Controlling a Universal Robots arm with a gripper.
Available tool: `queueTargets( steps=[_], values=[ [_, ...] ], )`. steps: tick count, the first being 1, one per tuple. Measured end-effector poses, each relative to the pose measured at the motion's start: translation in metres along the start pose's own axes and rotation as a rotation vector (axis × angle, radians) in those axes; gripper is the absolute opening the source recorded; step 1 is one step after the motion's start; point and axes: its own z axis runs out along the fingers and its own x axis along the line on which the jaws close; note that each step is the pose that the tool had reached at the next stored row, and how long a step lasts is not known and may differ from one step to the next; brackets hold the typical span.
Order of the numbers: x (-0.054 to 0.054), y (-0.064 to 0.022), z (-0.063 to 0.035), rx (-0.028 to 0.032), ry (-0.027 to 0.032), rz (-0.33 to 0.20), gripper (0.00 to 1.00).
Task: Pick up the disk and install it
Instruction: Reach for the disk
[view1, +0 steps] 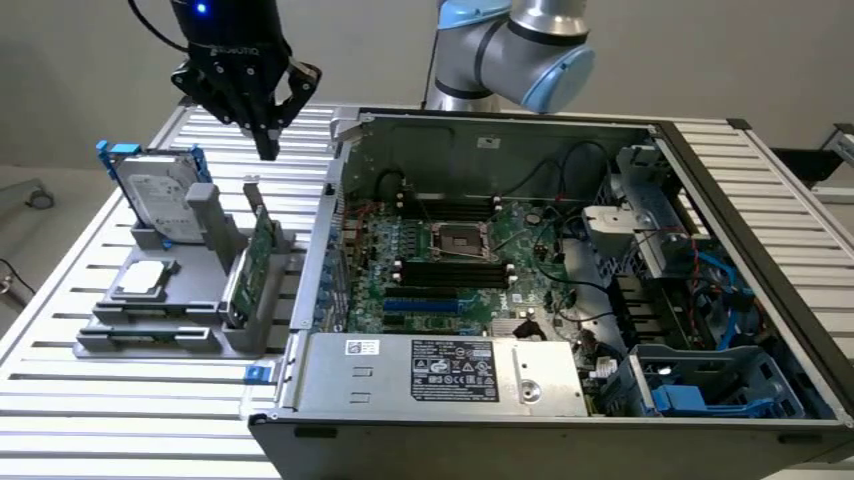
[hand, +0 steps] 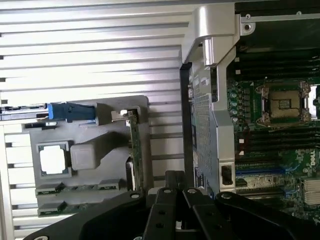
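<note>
The disk (view1: 158, 195) is a silver-grey hard drive with a white label in a blue carrier. It stands upright in a grey holder (view1: 187, 300) at the exterior view's left. The wrist view sees the disk (hand: 70, 111) edge-on from above, as a blue strip. My black gripper (view1: 267, 148) hangs in the air above the table, between the disk and the computer case's wall, higher than the disk's top edge. Its fingers meet at a point and hold nothing. In the wrist view the gripper (hand: 175, 187) points down beside the holder, apart from the disk.
The holder also carries a small square silver chip (view1: 144, 280) and a thin green circuit card (view1: 260, 262). An open computer case (view1: 334, 200) shows its motherboard (view1: 454, 260), power supply (view1: 441, 365) and a blue drive bay (view1: 707, 385). All stand on a slatted aluminium table (view1: 80, 400).
</note>
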Motion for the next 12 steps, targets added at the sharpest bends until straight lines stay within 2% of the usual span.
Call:
queueTargets(
  steps=[9, 12],
  values=[
    [0.041, 0.0004, 0.0061, 0.0089, -0.0005, 0.0, 0.11],
    [0.055, 0.0024, 0.0062, 0.0097, 0.0018, 0.0, 0.11]
  ],
)
